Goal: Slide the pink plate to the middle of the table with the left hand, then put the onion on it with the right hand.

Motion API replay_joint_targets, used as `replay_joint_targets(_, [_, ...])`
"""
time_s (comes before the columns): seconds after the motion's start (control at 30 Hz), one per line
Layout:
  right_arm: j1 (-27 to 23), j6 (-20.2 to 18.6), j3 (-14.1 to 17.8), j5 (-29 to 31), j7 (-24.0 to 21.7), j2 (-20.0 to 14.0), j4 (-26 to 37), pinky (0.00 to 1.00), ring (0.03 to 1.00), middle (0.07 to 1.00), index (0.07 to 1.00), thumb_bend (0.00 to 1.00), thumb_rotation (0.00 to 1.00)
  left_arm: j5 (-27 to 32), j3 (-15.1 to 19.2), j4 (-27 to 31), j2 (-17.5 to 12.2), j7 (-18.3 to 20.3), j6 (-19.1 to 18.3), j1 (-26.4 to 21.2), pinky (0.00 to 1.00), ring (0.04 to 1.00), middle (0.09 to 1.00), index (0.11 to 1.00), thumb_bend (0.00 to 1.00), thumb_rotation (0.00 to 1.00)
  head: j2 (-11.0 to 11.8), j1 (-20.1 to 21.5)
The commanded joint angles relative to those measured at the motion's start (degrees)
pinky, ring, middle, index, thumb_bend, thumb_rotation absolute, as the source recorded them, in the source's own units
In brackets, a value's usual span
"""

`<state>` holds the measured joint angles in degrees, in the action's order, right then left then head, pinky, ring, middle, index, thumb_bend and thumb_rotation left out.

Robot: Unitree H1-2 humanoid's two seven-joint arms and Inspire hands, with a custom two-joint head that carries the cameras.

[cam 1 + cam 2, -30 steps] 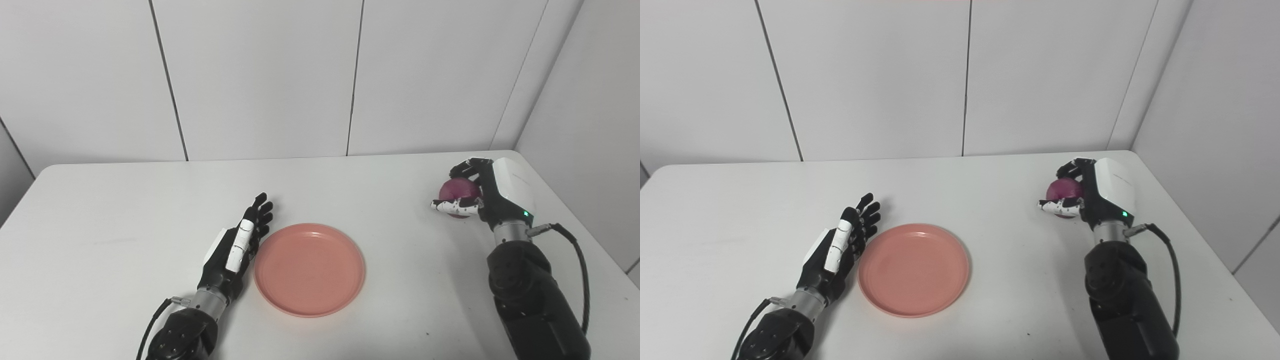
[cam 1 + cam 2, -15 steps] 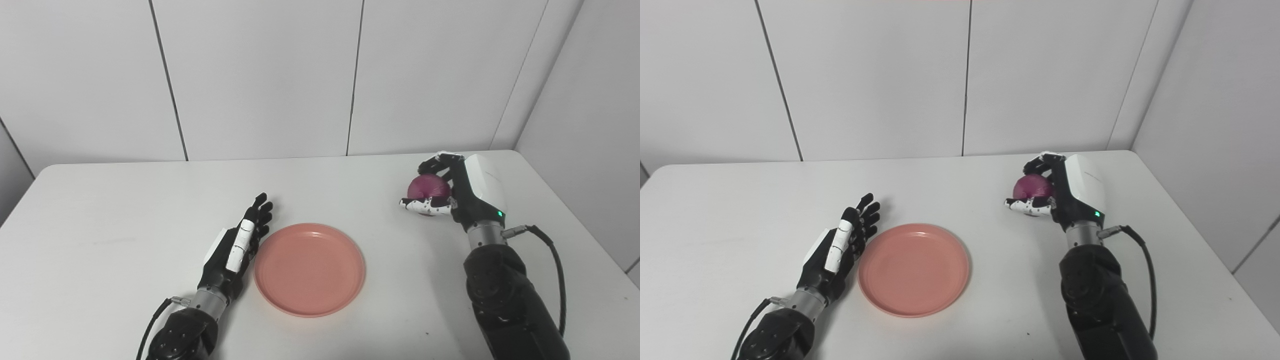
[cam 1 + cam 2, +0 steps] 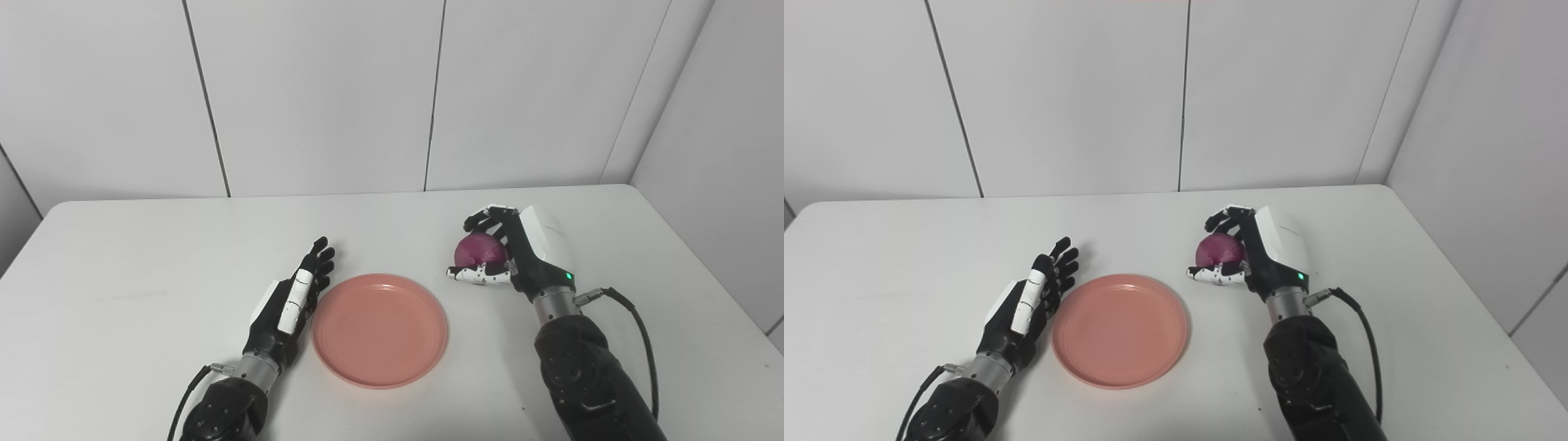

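Observation:
The pink plate [image 3: 379, 329] lies flat near the middle of the white table [image 3: 122, 257]. My left hand [image 3: 294, 300] is open with fingers straight, resting just left of the plate's rim, touching or nearly touching it. My right hand [image 3: 514, 257] is shut on the purple onion [image 3: 479, 251] and holds it above the table, a little to the right of and beyond the plate's far right edge. The same scene shows in the right eye view, with the plate [image 3: 1119, 331] and the onion [image 3: 1219, 251].
White wall panels [image 3: 318, 92] stand behind the table and along its right side. A black cable [image 3: 637, 324] loops from my right wrist.
My right hand has carried the onion leftward and a little nearer, from the table's far right toward the plate. The left hand and the plate have not moved.

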<state>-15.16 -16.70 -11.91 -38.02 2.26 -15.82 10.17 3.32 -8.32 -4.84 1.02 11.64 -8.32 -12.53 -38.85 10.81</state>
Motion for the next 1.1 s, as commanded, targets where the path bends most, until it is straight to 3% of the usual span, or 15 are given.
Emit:
replay_joint_targets(0.0, [-1.7,2.09,-0.15,-0.83,-0.15,0.33,2.64,0.21,0.299,0.47,0.489,0.53,0.0,0.38,0.05,1.54,0.98,-0.22,1.49,-2.19,1.0,0.986,0.985,0.987,0.8,1.0,0.02,-0.1])
replay_joint_targets(0.17, [-1.63,2.4,-1.45,-1.16,-0.98,1.75,2.7,0.23,0.317,0.41,0.525,0.52,0.0,0.49,0.26,1.52,1.1,-0.23,1.35,-2.24,1.0,0.984,0.986,0.988,0.8,1.0,0.04,-0.26])
replay_joint_targets(0.43, [-1.1,4.54,-3.65,-0.32,-2.3,3.23,2.08,0.3,0.392,0.437,0.53,0.52,0.0,0.01,0.26,1.31,0.7,-0.24,1.82,-2.38,1.0,0.987,0.985,0.991,0.8,1.0,-0.12,-0.56])
replay_joint_targets(0.7, [-1.06,5.81,-6.1,-0.47,-3.15,4.81,0.48,0.31,0.402,0.434,0.534,0.52,0.0,-0.55,0.3,0.84,0.52,-0.55,1.6,-2.68,1.0,0.987,0.986,0.989,0.82,1.0,-0.15,-0.65])
replay_joint_targets(0.83, [-1.08,5.63,-7.02,-0.67,-4.25,5.1,-0.18,0.4,0.452,0.449,0.529,0.52,0.0,-1.08,0.07,1.08,0.53,-0.88,1.25,-2.67,1.0,0.989,0.986,0.987,0.83,1.0,-0.2,-1.25])
replay_joint_targets(0.87, [-1.12,5.68,-7.37,-1.25,-4.34,5.03,-0.38,0.52,0.478,0.449,0.528,0.52,0.0,-1.02,0.08,1.12,0.61,-0.87,1.3,-2.66,1.0,0.989,0.986,0.987,0.83,1.0,-0.22,-1.44])
replay_joint_targets(0.9, [-1.1,5.85,-7.61,-1.03,-4.61,5.26,-0.71,0.59,0.491,0.45,0.528,0.52,0.0,-0.9,0.12,1.07,0.68,-0.8,1.51,-2.65,1.0,0.989,0.986,0.986,0.82,1.0,-0.28,-1.55])
replay_joint_targets(0.93, [-1.09,5.96,-7.75,-0.77,-4.82,5.43,-0.92,0.44,0.445,0.44,0.531,0.52,0.0,-0.83,0.16,1.03,0.73,-0.75,1.65,-2.64,1.0,0.99,0.987,0.987,0.82,1.0,-0.28,-1.55])
replay_joint_targets(1.0, [-0.96,7.9,-7.98,0.47,-4.42,5.76,-1.72,0.31,0.364,0.461,0.506,0.52,0.0,-1.0,0.15,0.97,0.72,-0.83,1.86,-2.62,1.0,0.991,0.987,0.989,0.82,1.0,-0.34,-1.62])
replay_joint_targets(1.07, [-0.86,9.82,-8.28,0.76,-3.76,5.88,-2.65,0.25,0.317,0.474,0.491,0.53,0.0,-1.39,0.07,0.99,0.68,-1.06,2.01,-2.55,1.0,0.99,0.986,0.988,0.82,1.0,-0.35,-1.74])
